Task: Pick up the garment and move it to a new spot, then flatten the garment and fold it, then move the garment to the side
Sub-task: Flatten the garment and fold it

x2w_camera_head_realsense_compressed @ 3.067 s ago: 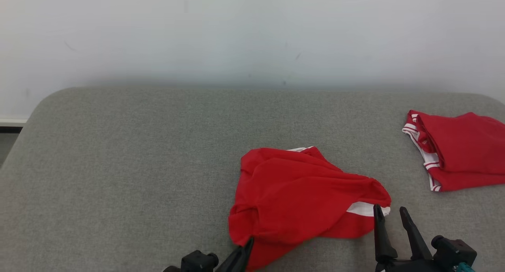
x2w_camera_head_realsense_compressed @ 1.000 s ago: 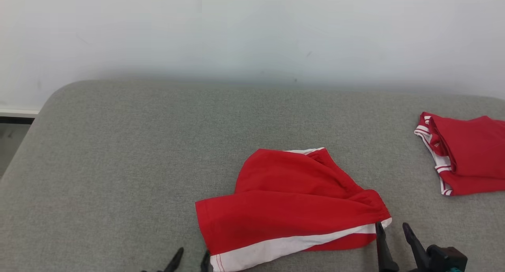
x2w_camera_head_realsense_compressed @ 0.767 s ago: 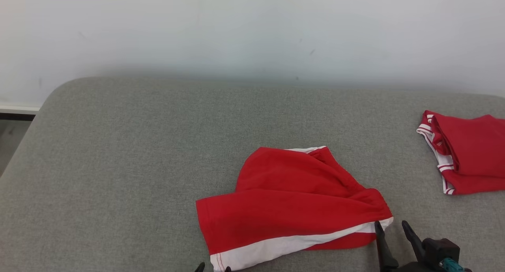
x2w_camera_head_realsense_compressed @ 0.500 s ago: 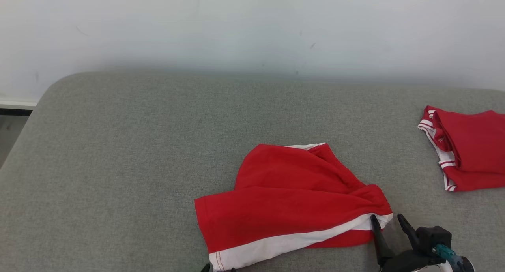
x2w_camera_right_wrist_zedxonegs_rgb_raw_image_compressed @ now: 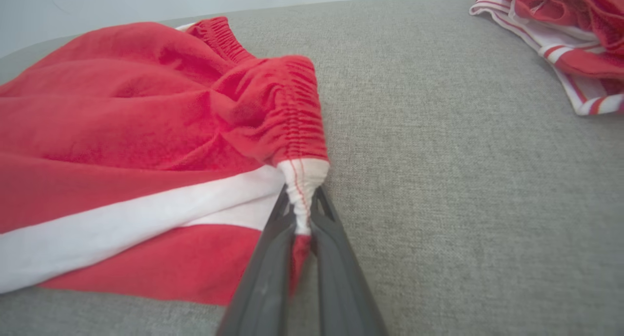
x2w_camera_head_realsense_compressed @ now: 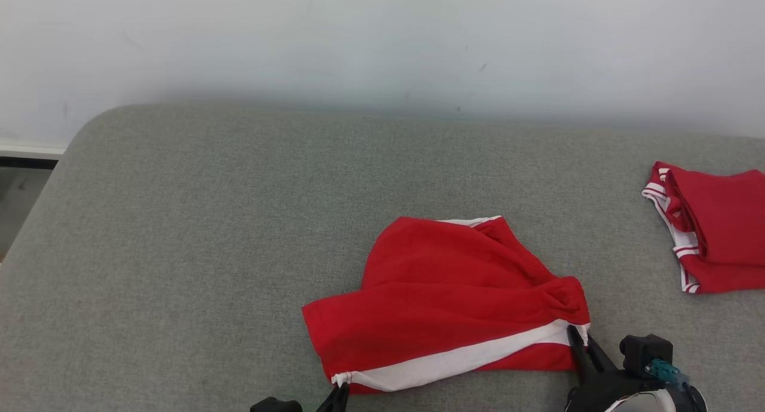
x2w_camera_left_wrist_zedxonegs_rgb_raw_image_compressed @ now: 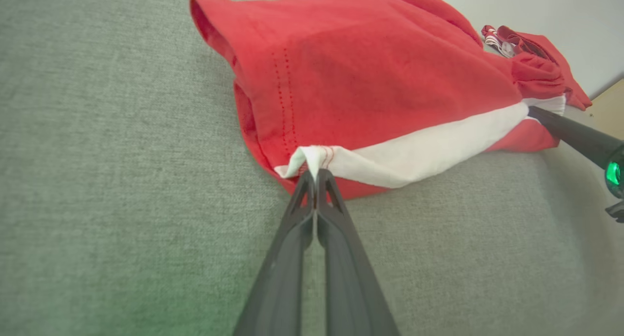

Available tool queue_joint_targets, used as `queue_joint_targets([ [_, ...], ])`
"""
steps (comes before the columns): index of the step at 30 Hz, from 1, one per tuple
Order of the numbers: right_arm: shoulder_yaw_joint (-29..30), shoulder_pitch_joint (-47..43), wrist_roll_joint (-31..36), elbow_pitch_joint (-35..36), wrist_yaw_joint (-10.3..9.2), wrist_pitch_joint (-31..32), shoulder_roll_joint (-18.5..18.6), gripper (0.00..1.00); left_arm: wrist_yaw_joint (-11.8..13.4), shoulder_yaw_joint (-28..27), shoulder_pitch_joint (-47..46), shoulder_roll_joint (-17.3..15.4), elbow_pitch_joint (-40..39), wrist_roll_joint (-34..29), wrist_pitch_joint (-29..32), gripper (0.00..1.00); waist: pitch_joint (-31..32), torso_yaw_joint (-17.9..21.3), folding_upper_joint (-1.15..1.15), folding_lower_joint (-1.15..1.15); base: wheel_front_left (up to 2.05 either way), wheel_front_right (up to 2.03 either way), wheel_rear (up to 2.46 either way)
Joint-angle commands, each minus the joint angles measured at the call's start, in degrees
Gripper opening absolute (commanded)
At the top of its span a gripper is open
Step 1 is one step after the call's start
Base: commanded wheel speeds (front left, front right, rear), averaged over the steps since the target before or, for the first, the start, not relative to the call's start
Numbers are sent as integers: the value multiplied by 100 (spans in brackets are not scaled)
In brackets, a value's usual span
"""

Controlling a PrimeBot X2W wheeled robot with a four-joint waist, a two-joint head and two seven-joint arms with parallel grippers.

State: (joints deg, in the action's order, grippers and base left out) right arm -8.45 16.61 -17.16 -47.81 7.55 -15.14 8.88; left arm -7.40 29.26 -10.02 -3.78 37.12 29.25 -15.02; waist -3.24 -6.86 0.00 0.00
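The garment (x2w_camera_head_realsense_compressed: pixel 442 292), red shorts w/ a white side stripe, lies on the grey fabric worktop (x2w_camera_head_realsense_compressed: pixel 197 232). In the head view it is close to the near edge and a bit to the right of the centre. It is not flat: the upper part is bunched in soft folds, and the elastic waistband is gathered at the right end.

The left gripper (x2w_camera_head_realsense_compressed: pixel 339 390) is closed on the lower left corner of the garment. In the left wrist view its two dark fingers (x2w_camera_left_wrist_zedxonegs_rgb_raw_image_compressed: pixel 292 238) are pressed together, and a small peak of the white hem is pinched between the tips.

The right gripper (x2w_camera_head_realsense_compressed: pixel 578 335) is closed on the right corner, where the white stripe meets the waistband. In the right wrist view the white edge w/ red stitching goes down between the fingers (x2w_camera_right_wrist_zedxonegs_rgb_raw_image_compressed: pixel 263 277), and some red cloth shows lower in the gap.

The white stripe runs from one gripper to the other, and the cloth between them rests on the worktop.

A 2nd red garment (x2w_camera_head_realsense_compressed: pixel 717 220) w/ red-white striped trim lies folded at the far right, well apart from the first. Behind the worktop is a pale wall (x2w_camera_head_realsense_compressed: pixel 358 41).
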Motion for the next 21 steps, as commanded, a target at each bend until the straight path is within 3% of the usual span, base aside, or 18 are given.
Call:
queue_joint_targets([
  [1, -17, -23, -40, 1, -16, -8, 29, 0, -6, -13, -17, 16, -31, -11, -6, 0, 24, 21, 0, 0, 0, 0, 0],
  [14, -23, -575, -344, 662, -16, -9, 94, 0, 10, -418, 633, -305, -1042, -290, -6, 0, 281, 90, 0, 0, 0, 0, 0],
  [21, -227, -205, -411, 1200, -16, 250, 213, 0, 13, -590, -64, -682, -1550, -412, 81, 0, 161, 143, 0, 0, 0, 0, 0],
])
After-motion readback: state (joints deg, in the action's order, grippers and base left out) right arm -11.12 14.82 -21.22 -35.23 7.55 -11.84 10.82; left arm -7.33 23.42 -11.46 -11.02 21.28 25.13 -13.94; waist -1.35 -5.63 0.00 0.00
